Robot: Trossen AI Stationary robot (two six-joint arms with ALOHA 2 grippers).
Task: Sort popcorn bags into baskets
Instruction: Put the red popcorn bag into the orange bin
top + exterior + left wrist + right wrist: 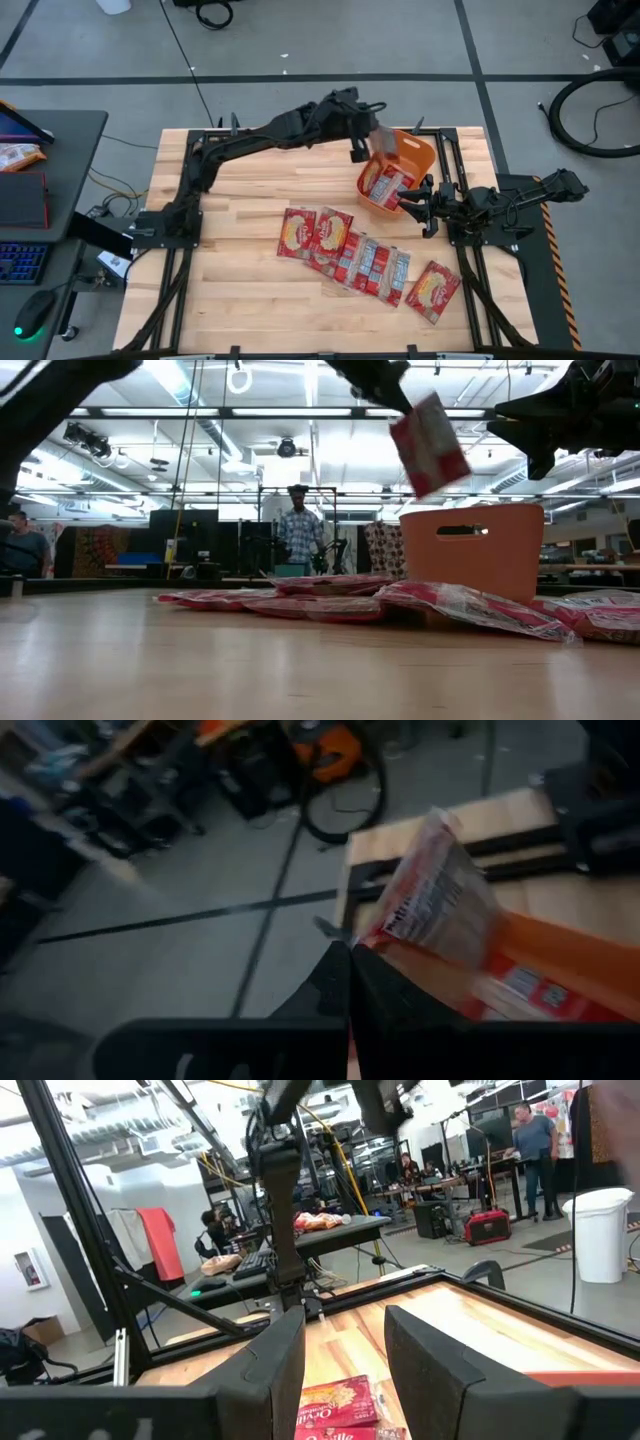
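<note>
**What I'm not getting from the feeds**

I'm seeing motion blur smearing the held packet (440, 905) in the left wrist view, so its print isn't reading. The left gripper (350, 982) is covering that packet's lower edge. The orange basket (418, 152) is hiding most of the packets (385, 185) inside it; I'm unable to count them. In the low view the heap of bags (330, 600) is blocking the basket's base, and the right gripper (545, 455) is running off the frame edge.

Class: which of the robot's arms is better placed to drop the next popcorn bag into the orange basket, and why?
Left. Its gripper holds a popcorn bag above the orange basket; the right gripper waits open and empty beside it.
</note>
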